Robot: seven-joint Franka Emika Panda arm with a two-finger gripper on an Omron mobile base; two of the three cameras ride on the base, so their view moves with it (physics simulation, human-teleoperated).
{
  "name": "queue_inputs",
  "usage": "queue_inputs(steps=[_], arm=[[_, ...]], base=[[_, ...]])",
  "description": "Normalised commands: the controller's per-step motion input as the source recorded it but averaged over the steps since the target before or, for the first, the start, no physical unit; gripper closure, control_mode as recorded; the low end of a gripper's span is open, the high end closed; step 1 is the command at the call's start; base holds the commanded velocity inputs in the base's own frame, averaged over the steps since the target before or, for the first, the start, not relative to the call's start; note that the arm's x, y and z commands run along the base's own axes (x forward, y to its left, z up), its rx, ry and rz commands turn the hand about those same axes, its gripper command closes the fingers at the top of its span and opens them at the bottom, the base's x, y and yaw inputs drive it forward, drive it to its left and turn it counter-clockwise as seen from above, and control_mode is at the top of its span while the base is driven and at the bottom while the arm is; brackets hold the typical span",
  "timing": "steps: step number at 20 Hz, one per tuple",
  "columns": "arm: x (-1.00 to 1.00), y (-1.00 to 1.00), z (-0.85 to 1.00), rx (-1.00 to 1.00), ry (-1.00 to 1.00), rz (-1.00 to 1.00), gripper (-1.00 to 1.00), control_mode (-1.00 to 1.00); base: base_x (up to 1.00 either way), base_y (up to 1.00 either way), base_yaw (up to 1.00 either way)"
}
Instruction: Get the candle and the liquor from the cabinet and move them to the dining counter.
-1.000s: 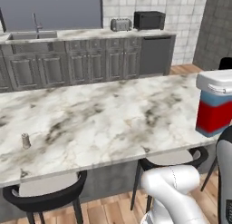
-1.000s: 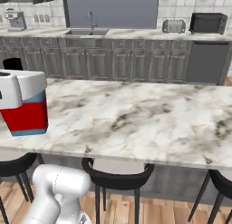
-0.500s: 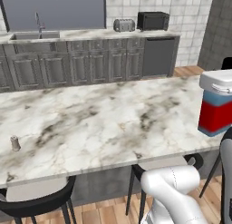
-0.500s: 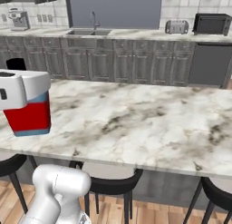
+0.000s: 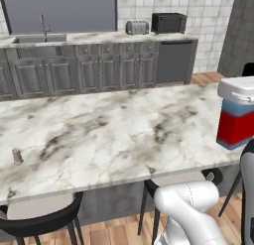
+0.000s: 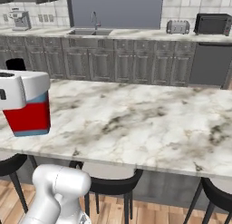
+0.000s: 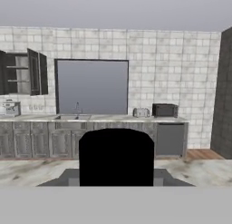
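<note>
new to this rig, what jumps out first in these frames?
The liquor, blue over red, hangs in the gripper above the near edge of the dining counter, large in both base views. Next, the candle stands alone, upright, far along that counter toward its left end. In the hand view the cabinet on the back wall hangs open, above the coffee machine.

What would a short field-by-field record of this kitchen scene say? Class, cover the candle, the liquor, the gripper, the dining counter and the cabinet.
candle: stands upright on the dining counter, near its left end in the left base view
liquor: blue-and-red bottle held above the counter's edge, black cap close in the hand view
gripper: shut on the liquor, white hand over the bottle's top
cabinet: wall cabinet, door open
task left: liquor not yet set down
</note>
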Motion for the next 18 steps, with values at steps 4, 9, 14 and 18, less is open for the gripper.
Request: queue_inputs(steps=[4, 9, 14, 18], arm=[[0.52, -0.37, -0.27, 0.03, -0.01, 0.32, 1.0, -1.0], [0.97, -0.33, -0.52, 0.06, 0.01, 0.51, 1.0, -1.0], [0.97, -0.08, -0.39, 0.04, 0.0, 0.39, 1.0, -1.0], [0.96, 0.0, -0.37, 0.05, 0.0, 0.31, 1.0, -1.0]], base=[[0.0, 0.0, 0.0], [0.0, 0.0, 0.0], [0.0, 0.0, 0.0], [0.0, 0.0, 0.0]])
